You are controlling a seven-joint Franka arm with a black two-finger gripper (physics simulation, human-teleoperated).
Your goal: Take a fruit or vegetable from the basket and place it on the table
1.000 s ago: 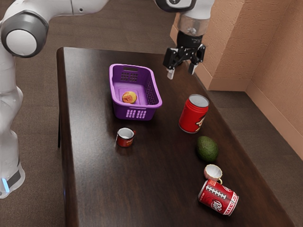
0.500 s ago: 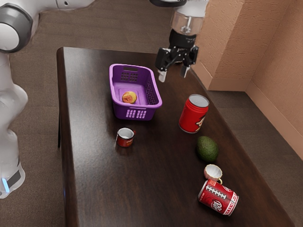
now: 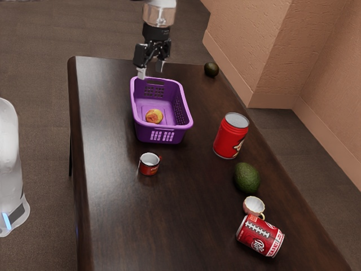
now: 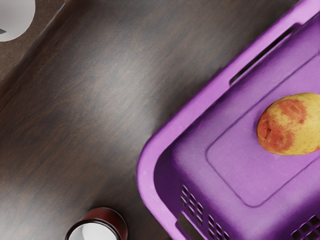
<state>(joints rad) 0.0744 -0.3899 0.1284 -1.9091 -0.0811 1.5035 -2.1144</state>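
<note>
I've swung the gripper [image 3: 150, 72] toward the basket [image 3: 163, 127], jaws spread, nothing held; fruit [image 3: 154, 116] still inside, so lining up comes next

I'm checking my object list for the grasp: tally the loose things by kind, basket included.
Baskets: 1 (purple plastic basket)
Fruit or vegetables: 3 (yellow-and-red rounded fruit, large dark green avocado, small dark green round fruit)
Cans: 2 (upright red can, toppled red-and-white can)
Cups: 2 (small red mug, pinkish-white cup)
Total: 8
</note>
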